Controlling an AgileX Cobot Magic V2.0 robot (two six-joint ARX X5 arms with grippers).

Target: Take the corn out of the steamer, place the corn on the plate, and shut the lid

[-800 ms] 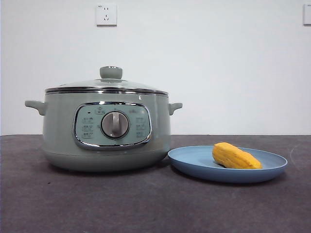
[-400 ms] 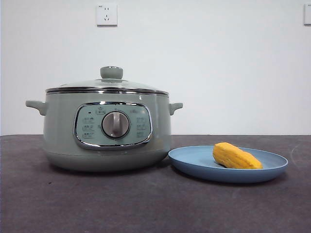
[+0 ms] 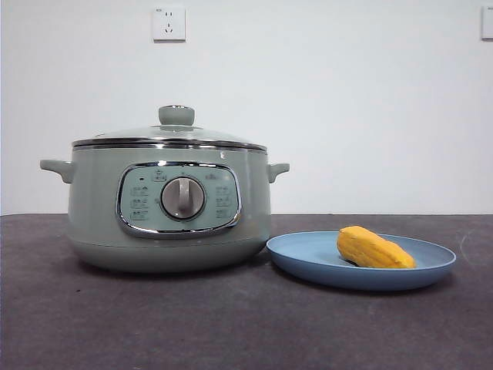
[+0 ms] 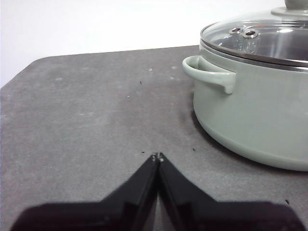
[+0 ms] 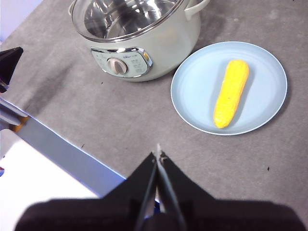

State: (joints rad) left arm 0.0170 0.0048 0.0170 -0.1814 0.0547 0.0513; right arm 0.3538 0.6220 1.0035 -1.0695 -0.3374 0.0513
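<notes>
Left gripper (image 4: 158,156), jaws pressed together and empty, low over the dark table (image 4: 86,120) beside the steamer (image 4: 255,115). Right gripper (image 5: 159,153), likewise closed and empty, high above the table. Front view: steamer (image 3: 169,202) at centre left, glass lid (image 3: 171,136) seated on its rim; corn (image 3: 374,248) lying on the blue plate (image 3: 308,258) at lower right.

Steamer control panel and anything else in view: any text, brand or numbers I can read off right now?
None legible.
Steamer control panel: small icons and labels around the dial, too small and blurred to read.
Wall socket: tiny mark at its top corner, unreadable.
Lid, plate, corn: no markings visible.
</notes>
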